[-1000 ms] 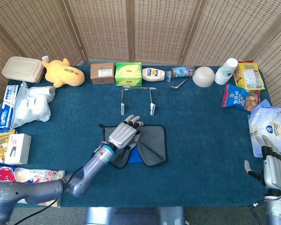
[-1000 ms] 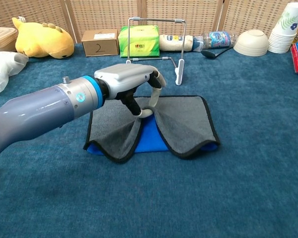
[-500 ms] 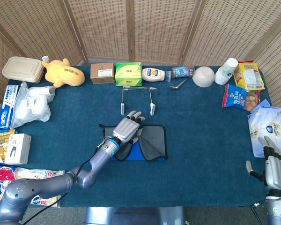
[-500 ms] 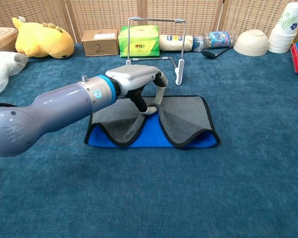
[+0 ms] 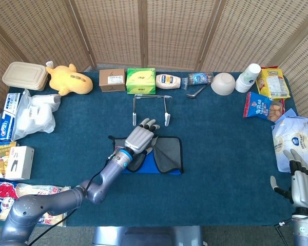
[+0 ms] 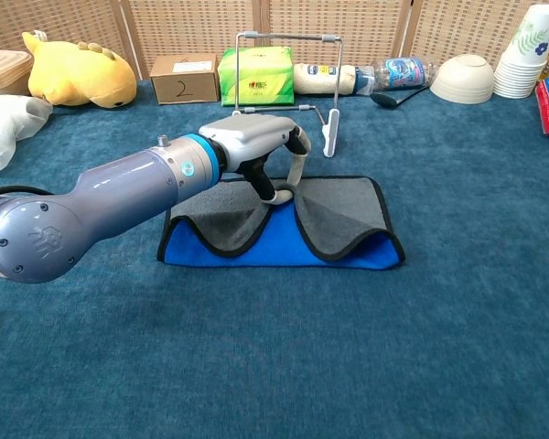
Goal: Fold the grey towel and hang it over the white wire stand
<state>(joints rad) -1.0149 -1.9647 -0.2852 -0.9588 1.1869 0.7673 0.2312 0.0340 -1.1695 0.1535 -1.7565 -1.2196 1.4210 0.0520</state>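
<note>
Grey towel [image 6: 334,215], one, pinched by left hand [image 6: 261,146].

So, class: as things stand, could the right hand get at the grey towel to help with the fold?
Probably not without a long reach. The right hand sits open at the table's far right edge, while the grey towel lies mid-table under the left hand, which pinches its middle. Nothing lies between them.

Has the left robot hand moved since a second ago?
Yes. The left robot hand has carried the grey towel's pinched edge toward the white wire stand.
</note>
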